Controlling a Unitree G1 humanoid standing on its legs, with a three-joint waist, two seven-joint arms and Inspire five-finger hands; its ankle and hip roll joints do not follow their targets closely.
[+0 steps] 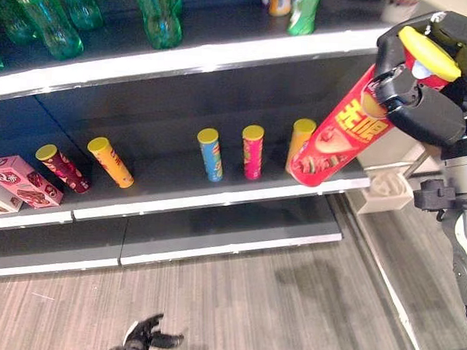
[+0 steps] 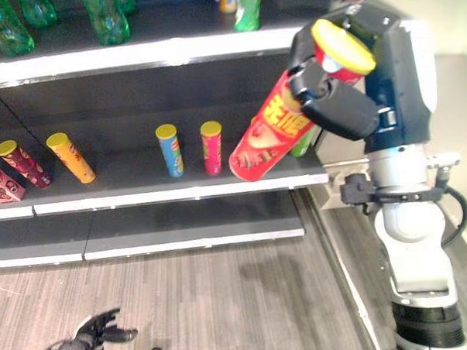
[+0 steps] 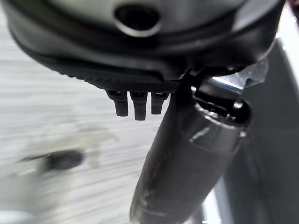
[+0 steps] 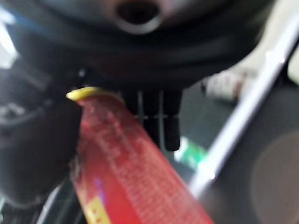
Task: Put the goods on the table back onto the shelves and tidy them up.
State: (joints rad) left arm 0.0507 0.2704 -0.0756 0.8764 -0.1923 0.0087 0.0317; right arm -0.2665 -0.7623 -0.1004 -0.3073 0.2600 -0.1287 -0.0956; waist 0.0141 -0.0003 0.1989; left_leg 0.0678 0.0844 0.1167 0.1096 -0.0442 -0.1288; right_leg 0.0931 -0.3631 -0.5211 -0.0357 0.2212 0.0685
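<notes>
Left eye view: right hand (image 1: 411, 94) grips red can (image 1: 340, 137).

- Right hand (image 2: 333, 102) raised high, fingers and thumb curled round a red tube (image 2: 270, 134), lid above the fingers.
- Left hand (image 1: 145, 335) hangs low, fingers relaxed.

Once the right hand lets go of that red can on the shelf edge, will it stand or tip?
Likely tips: the red can is tall, narrow and tilted, base near the middle shelf front lip. Probably rolls if it falls. Right hand grips near the lid, so the wall seems stiff.
</notes>
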